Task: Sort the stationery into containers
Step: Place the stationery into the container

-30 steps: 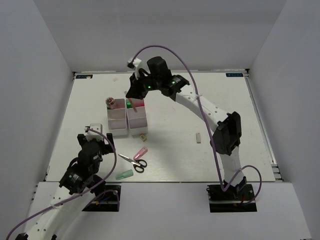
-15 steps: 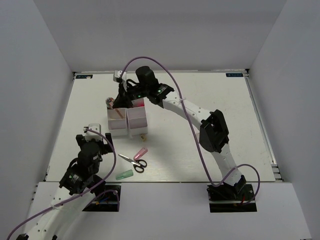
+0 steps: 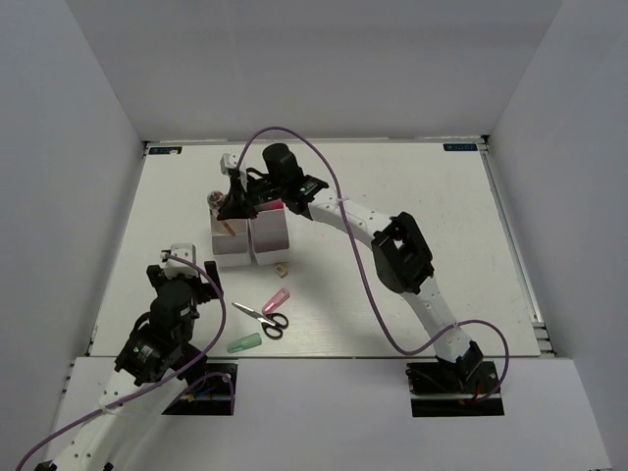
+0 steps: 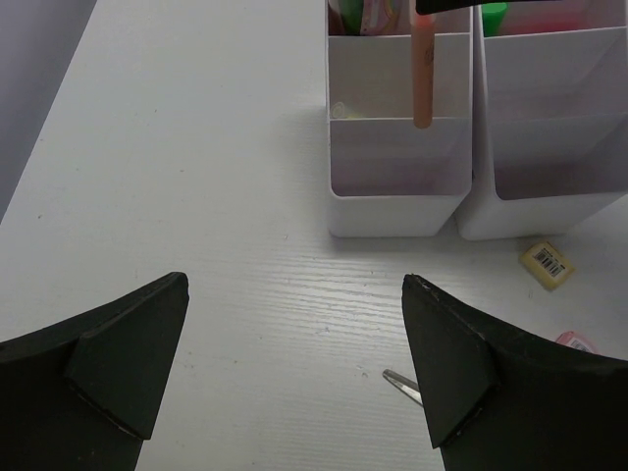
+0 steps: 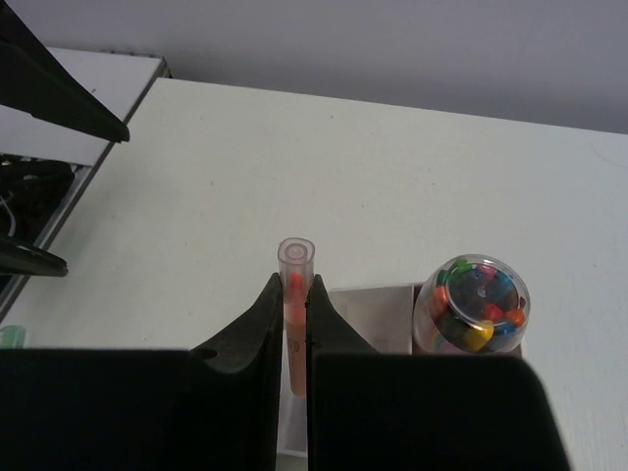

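Pointing downward: upright pink stick (image 4: pixel 422 78)

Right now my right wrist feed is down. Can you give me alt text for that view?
The right gripper is shut on an orange pen with a clear end, held over the white tray. A small clear jar of coloured beads stands to the right at the tray's edge, and the white table stretches beyond.
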